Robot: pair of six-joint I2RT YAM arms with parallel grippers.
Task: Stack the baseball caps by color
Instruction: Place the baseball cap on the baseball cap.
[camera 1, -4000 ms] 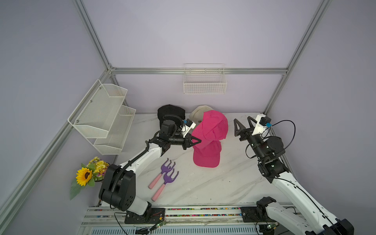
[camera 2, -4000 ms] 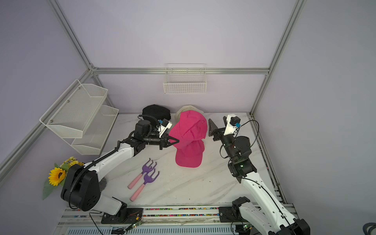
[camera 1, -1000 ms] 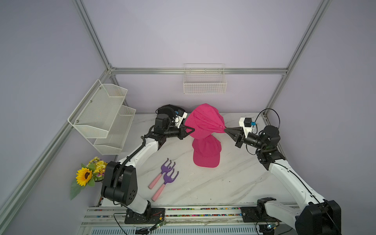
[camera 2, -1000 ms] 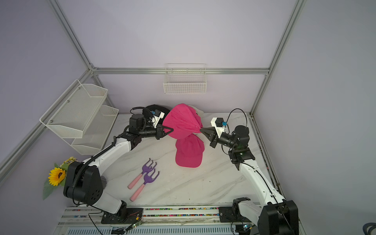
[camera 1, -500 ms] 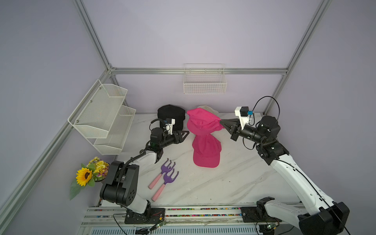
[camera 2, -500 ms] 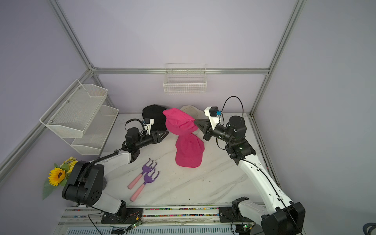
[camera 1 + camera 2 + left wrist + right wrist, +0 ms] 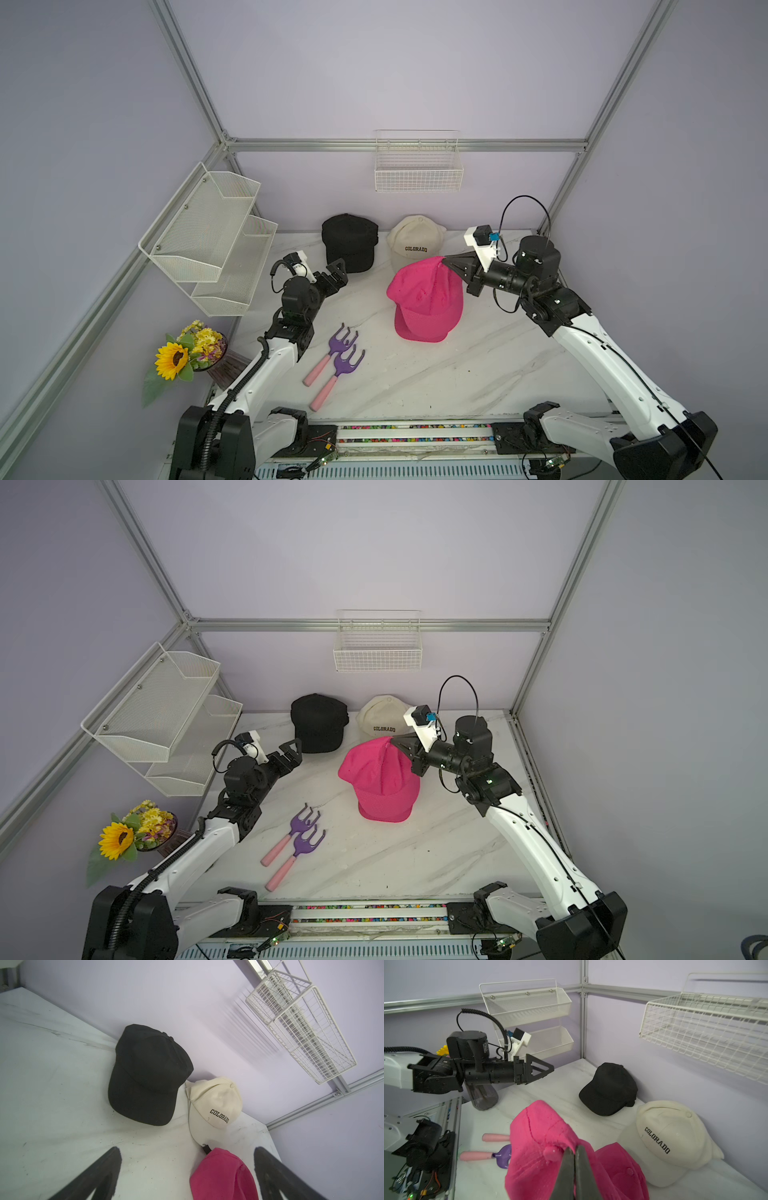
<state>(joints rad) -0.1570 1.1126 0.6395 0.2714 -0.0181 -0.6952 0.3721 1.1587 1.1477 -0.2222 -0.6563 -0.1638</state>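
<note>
1. The wire basket [image 7: 418, 166] hangs on the back wall above the marble table [image 7: 457, 374]. Every place below is given from this basket.
2. Directly beneath the basket, against the wall, sits the cream cap [image 7: 415, 245]. Its black "COLORADO" lettering faces the front.
3. Beneath the basket and to its left, just beside the cream one, sits the black cap [image 7: 350, 243], brim toward the front. Whether more caps lie under either of these, I cannot tell.
4. Farther forward from the basket, in front of the cream cap, the lower pink cap [image 7: 424, 327] lies on the table with its brim pointing to the front.
5. The upper pink cap [image 7: 419, 282] is draped over it, and its crown rises to a peak on the side nearer the basket.
6. The right gripper [image 7: 446, 262] is clenched on that peak. The right wrist view shows it pinching the fabric just beside the crown button. The arm reaches in from the right of the basket.
7. The left gripper [image 7: 337, 271] is released, jaws spread wide with nothing between them. It hangs below and left of the basket, just in front of the black cap's brim and apart from it.
8. Two purple hand rakes [image 7: 338, 357] with pink handles lie side by side, well forward and left of the basket, tines pointing toward it.
9. A mesh shelf [image 7: 208, 237] hangs on the side wall far left of the basket, and a sunflower bouquet [image 7: 187, 357] stands below the shelf.
</note>
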